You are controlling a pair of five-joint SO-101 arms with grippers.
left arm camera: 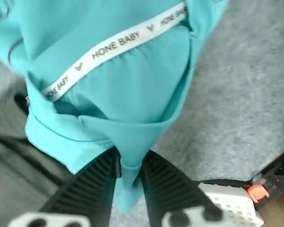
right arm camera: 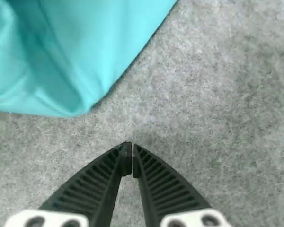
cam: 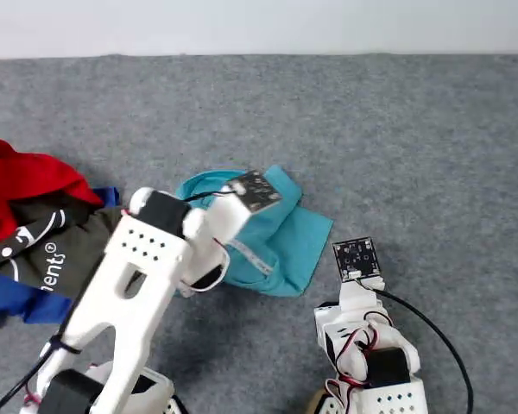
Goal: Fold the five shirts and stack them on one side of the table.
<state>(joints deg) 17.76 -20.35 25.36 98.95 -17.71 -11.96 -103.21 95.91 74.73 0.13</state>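
A teal shirt (cam: 281, 237) lies crumpled mid-table on the grey felt, with a white printed neck tape showing (left arm camera: 114, 45). My left gripper (left arm camera: 130, 172) is shut on a fold of its edge, which is pinched between the black fingers (left arm camera: 97, 182). The left arm (cam: 147, 259) leans over the shirt's left part and hides it. My right gripper (right arm camera: 131, 163) is shut with nothing in it, just above bare felt beside the shirt's corner (right arm camera: 61, 52). The right arm (cam: 363, 345) stands to the shirt's front right.
A heap of shirts lies at the left edge: a red one (cam: 26, 181), a dark one with white print (cam: 60, 246) and a blue one (cam: 17, 297). The grey felt (cam: 414, 147) stretches to the back and right.
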